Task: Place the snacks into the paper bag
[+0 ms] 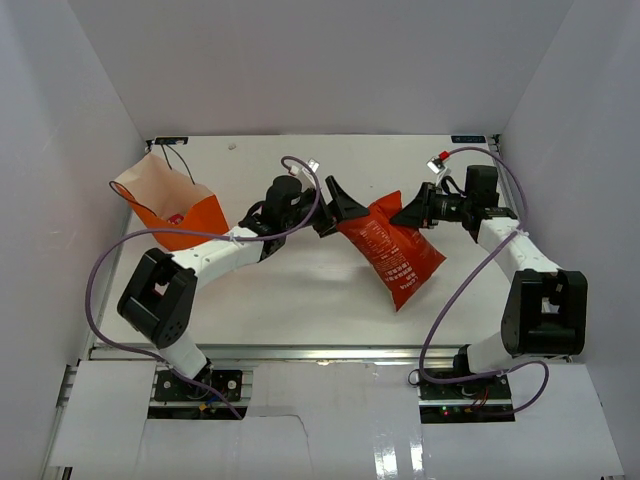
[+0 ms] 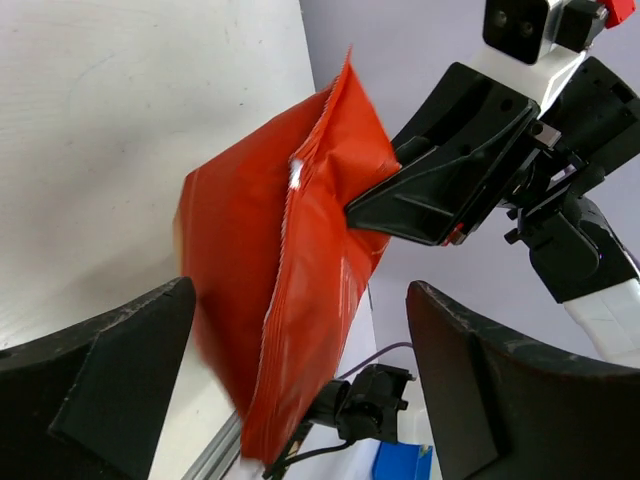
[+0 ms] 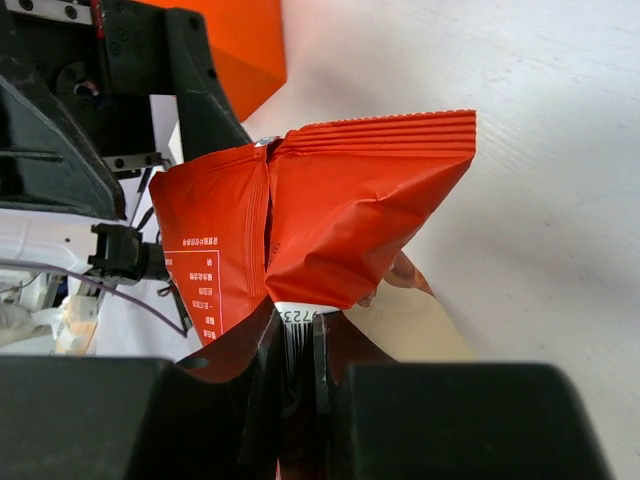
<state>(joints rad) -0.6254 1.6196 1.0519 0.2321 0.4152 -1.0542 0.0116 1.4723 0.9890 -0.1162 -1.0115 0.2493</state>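
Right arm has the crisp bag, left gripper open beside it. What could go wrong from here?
The right gripper pinches only an edge of the crisp bag, so it may slip.
The left gripper is open right beside the right one, so a handover could clash.
The mouth of the paper bag looks barely wider than the crisp bag, so it may snag or tip.

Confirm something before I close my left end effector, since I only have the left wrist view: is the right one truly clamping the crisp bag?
Observer: Yes. The right wrist view shows the right end effector shut on the crisp bag at its barcode edge.
Operator: Where is the paper bag?
Observer: The top view shows the paper bag at the far left of the table.
Operator: Is it open?
Observer: Yes, its mouth faces up, with the peach inside showing.
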